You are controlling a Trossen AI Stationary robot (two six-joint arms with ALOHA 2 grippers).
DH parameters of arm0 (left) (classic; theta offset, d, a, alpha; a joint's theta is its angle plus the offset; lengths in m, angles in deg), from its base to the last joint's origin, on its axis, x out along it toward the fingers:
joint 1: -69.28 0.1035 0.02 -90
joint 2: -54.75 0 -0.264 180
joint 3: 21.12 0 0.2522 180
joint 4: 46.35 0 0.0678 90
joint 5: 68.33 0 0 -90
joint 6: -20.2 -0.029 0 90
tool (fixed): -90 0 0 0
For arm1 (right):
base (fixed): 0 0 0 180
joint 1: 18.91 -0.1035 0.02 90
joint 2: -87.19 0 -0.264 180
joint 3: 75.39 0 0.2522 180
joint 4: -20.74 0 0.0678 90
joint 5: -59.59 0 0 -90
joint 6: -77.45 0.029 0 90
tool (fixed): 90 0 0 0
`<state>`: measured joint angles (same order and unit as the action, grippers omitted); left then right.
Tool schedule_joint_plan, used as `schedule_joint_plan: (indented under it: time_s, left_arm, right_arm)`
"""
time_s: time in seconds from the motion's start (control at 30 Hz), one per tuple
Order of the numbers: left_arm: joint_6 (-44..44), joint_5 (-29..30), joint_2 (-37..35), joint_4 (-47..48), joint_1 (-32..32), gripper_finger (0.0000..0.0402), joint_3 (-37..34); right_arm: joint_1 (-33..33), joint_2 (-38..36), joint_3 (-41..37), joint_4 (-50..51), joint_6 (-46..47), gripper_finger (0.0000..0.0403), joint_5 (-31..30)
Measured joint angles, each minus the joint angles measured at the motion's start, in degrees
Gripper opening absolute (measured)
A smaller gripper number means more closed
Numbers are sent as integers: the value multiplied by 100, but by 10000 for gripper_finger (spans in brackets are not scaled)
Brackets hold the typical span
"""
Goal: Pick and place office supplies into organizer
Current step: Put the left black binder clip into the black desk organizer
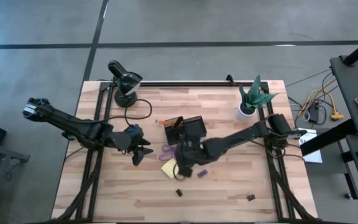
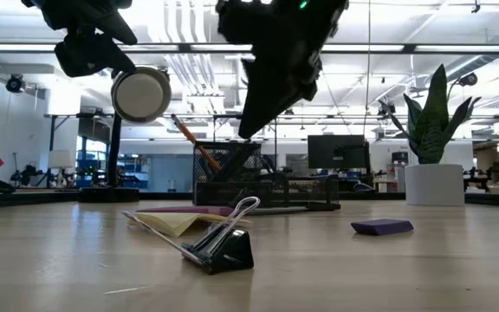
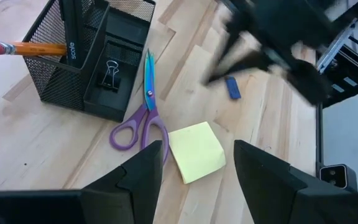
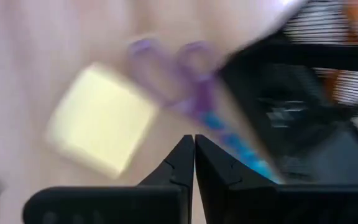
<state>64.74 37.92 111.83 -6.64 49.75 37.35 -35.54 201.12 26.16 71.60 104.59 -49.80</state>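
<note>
Scissors (image 3: 143,106) beside organizer (image 3: 92,56); sticky-note pad (image 3: 196,150) just beside scissors; binder clip (image 3: 111,74) inside organizer.

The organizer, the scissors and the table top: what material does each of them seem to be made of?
The organizer looks like black metal wire mesh: the left wrist view shows an open grid in its walls. The scissors seem to have purple plastic handles and metal blades with a shiny rainbow finish. The table top looks like light wood in glued strips, with visible grain; whether it is solid wood, I cannot tell.
</note>
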Motion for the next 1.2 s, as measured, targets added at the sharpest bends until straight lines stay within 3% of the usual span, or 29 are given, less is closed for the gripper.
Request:
schedule_joint_plan:
  time_s: [0.27, 0.53, 0.7, 0.97, 1.2]
  left_arm:
    - [-186, 3, 1, -1, -2, 180, 0]
    - [-155, 22, -1, -8, -2, 180, 0]
    - [-142, 20, 1, -3, -2, 180, 0]
    - [-144, 20, 1, -1, -2, 180, 0]
    - [-144, 20, 0, 12, -2, 180, 0]
  right_arm:
    - [-704, 63, 0, -183, -1243, 43, 1243]
    - [-872, 485, -7, -681, -1379, 142, 1530]
    - [-941, 610, -7, -693, -1413, 183, 1557]
    - [-1127, 614, -41, -1183, -2268, 201, 1675]
    - [-1119, 956, -61, -1442, -2192, 199, 1689]
